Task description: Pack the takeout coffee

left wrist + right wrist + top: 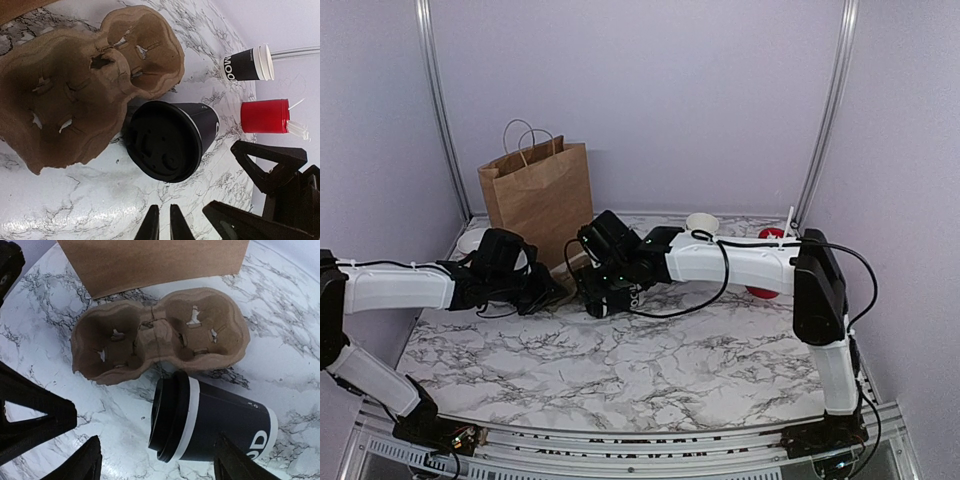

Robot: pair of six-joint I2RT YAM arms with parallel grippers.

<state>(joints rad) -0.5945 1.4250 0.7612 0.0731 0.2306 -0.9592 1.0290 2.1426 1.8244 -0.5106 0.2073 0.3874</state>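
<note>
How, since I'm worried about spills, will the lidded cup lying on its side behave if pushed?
Round and tapered, the lidded cup probably rolls in a curve. Its paper wall likely dents under a hard squeeze, and the black lid might pop.

lidded black cup (215,422) lies sideways beside cardboard carrier (160,335), within the wide-spread hand (159,466).

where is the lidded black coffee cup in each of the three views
top external: not visible, the arms cover that spot.
left wrist: coffee cup in the centre, on its side, lid toward the camera.
right wrist: lower middle, lying on its side.
shared landmark: the cardboard cup carrier, right beside it in both wrist views.
</note>
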